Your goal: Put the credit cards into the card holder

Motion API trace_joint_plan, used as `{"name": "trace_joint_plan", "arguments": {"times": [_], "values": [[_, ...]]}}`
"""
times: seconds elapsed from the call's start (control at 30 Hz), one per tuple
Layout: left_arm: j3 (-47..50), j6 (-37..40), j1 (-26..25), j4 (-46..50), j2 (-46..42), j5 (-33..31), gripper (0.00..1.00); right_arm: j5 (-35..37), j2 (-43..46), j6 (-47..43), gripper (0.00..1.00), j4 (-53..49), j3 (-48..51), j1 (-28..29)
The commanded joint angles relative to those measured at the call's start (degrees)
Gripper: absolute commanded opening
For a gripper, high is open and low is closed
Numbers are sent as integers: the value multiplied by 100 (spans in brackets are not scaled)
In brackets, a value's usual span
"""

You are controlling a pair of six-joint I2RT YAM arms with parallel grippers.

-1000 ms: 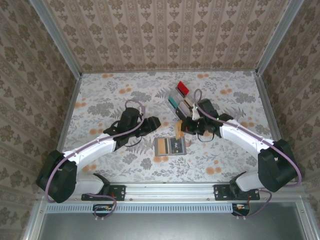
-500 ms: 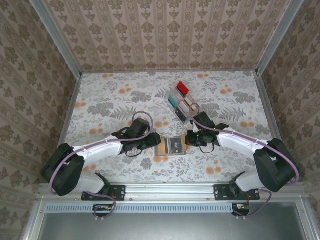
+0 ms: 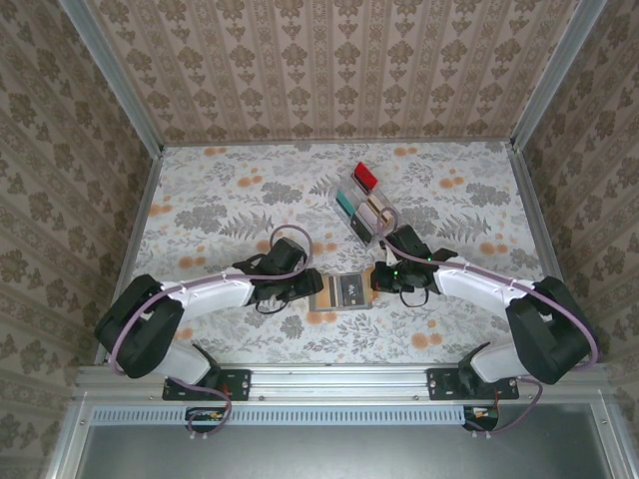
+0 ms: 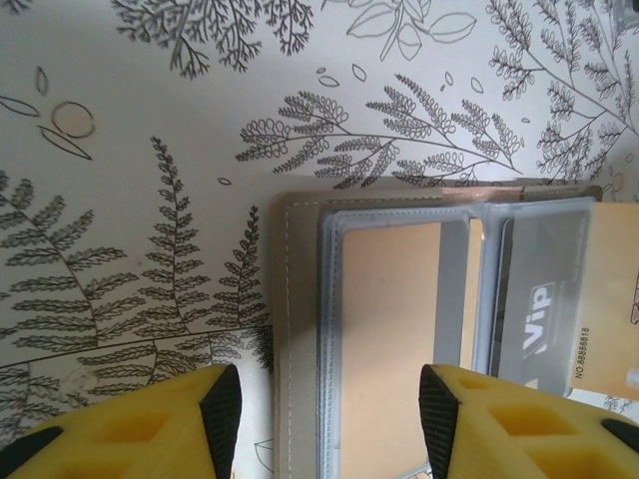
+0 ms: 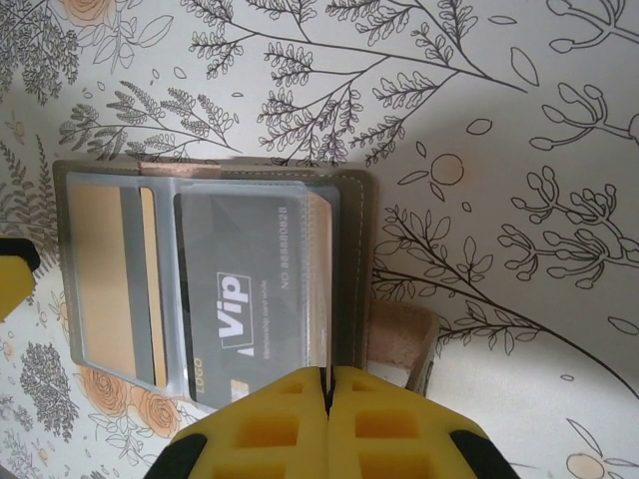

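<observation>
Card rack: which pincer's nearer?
Right. The right pincer sits just this side of the rack, at the card holder's right edge; the left pincer is at the holder's left edge.

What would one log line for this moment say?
left gripper: open over card holder | right gripper: shut at holder's edge | black Vip card: in holder | red card: in clear rack

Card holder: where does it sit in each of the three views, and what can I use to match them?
Top external: the card holder lies open just below the picture's centre.
Left wrist: it takes up the lower right, running off the right and bottom edges.
Right wrist: it sits in the left half, at mid-height.
Shared landmark: the dark VIP card in its clear pocket, seen as a dark patch from above.
</observation>
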State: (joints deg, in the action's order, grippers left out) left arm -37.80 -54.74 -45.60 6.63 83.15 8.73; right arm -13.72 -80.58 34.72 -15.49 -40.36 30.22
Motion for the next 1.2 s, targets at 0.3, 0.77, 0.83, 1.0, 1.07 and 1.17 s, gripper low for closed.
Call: {"name": "trace_joint_plan", "arguments": {"times": [0.3, 0.77, 0.83, 1.0, 1.07, 1.17], "values": [[-140, 104, -123, -186, 271, 5, 45, -338, 53, 347, 6, 316, 47, 19], [-107, 1, -227, -397, 98, -138, 41, -1177, 130, 781, 8, 955, -237, 187], [-46, -59, -247, -367, -44, -297, 44, -1225, -165, 898, 8, 1174, -250, 279], [216, -326, -249, -242, -521, -790, 56, -1206, -584, 975, 7, 1260, -419, 458], [297, -337, -246, -258, -685, -896, 60, -1039, -528, 1019, 6, 1226, -366, 459], [213, -171, -243, -209, -706, -838, 64, -798, -271, 1038, 5, 1188, -185, 381]]}}
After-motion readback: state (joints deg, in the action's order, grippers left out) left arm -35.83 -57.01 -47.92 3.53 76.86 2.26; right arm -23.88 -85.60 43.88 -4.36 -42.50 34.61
